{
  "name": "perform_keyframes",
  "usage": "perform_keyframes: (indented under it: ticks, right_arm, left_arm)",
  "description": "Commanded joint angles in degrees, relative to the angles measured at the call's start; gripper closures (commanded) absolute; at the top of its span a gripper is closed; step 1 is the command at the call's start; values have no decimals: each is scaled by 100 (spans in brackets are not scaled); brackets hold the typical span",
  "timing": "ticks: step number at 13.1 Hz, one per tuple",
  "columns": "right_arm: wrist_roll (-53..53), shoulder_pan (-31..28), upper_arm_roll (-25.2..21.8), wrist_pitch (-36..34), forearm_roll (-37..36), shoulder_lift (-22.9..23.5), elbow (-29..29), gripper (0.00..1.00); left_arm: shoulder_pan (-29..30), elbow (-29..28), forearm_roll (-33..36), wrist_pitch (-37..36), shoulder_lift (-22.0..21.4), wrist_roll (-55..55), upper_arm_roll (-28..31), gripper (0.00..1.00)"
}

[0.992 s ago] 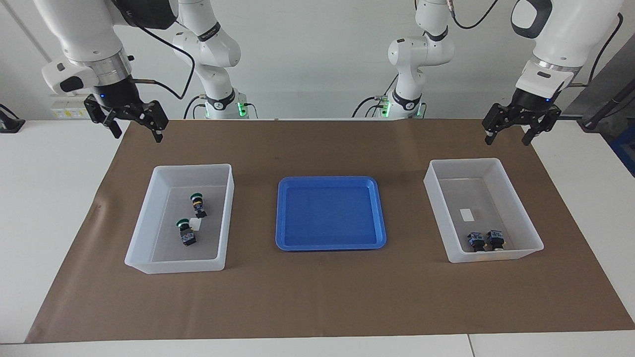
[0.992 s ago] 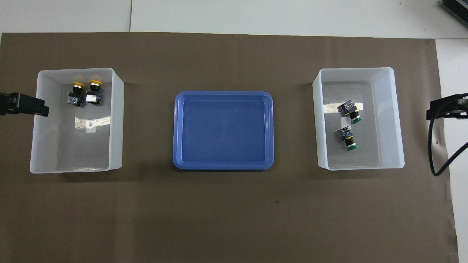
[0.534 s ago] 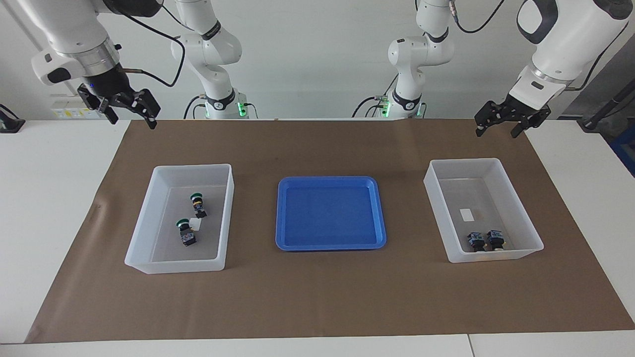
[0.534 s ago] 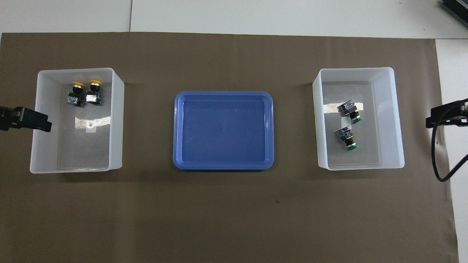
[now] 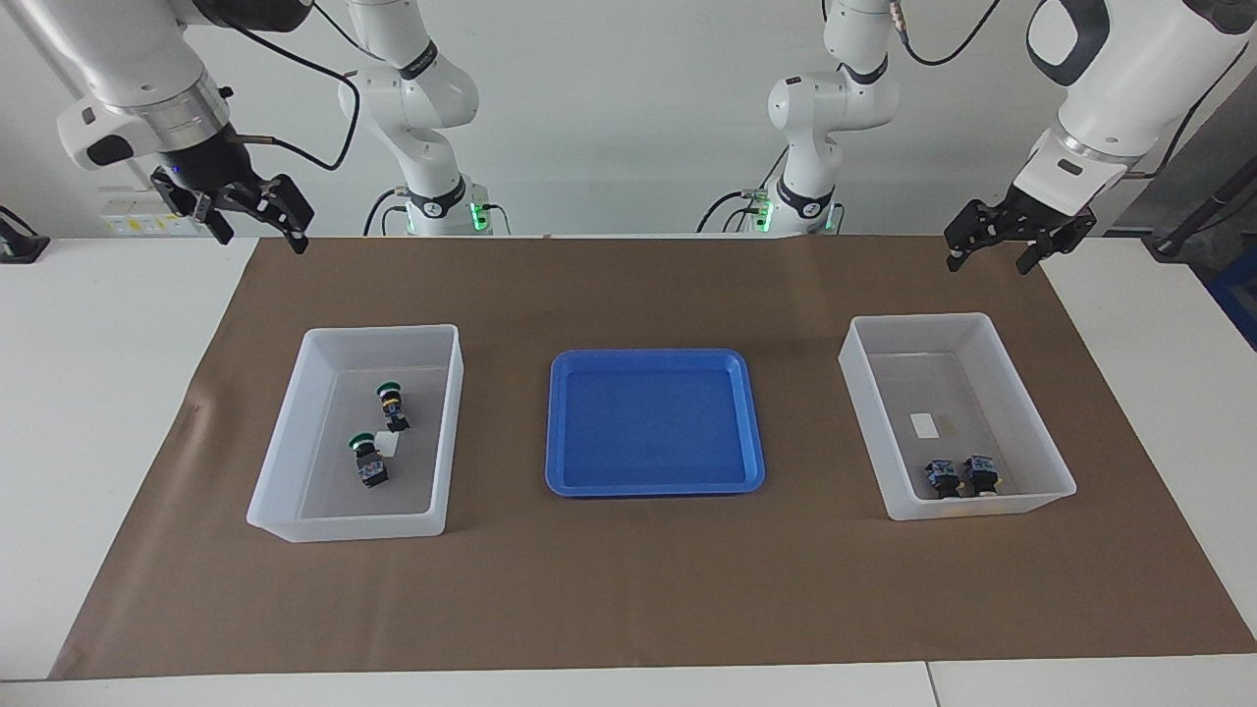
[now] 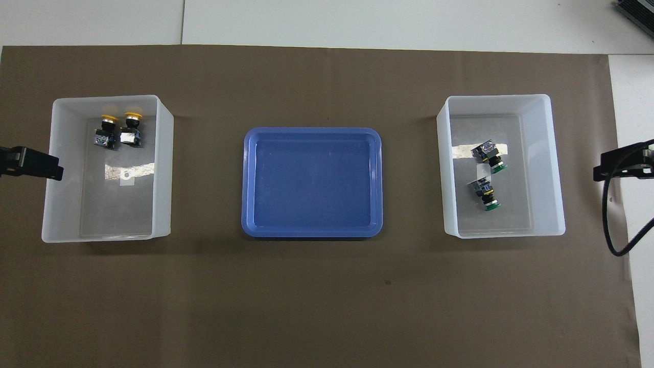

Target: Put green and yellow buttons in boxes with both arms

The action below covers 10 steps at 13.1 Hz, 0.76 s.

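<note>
The two yellow buttons [image 6: 120,130] are seen side by side in the box at the left arm's end [image 6: 162,168] of the table, lying close to the wall of that box that is farthest from the robots, their yellow caps turned toward that wall. The two green buttons [image 6: 487,175] are found in the box at the right arm's end [image 6: 556,168], near the middle of its floor, slightly apart from each other, their green caps turned toward the robots; the one farther from the robots lies beside a small white sticker on the floor of the box. Taken from the blue tray [image 5: 654,363], which lies bare at the middle of the brown mat [image 5: 628,589], one box is placed well apart toward each end of the table [image 5: 98,393], roughly level with the tray. The left gripper [image 5: 992,251] is held in the air over the outer side of the yellow buttons' box, about level with its middle, with its fingers spread apart and nothing between them. The right gripper [image 5: 257,236] is raised likewise at the outer side of the green buttons' box, fingers spread and nothing held. In the overhead view only a dark tip of each gripper is seen at the picture's side edges, beside the boxes.
</note>
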Motion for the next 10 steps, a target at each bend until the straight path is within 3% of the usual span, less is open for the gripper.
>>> perform_keyframes:
  ticks: [1, 10]
  right_arm:
    - [-100, 30, -23, -32, -23, -135, -109, 0]
    - [-109, 205, -181, 12, 12, -188, -205, 0]
  left_arm:
    - [-26, -95, 129, -9, -98, 66, -21, 0]
    - [53, -69, -100, 105, -90, -101, -12, 0]
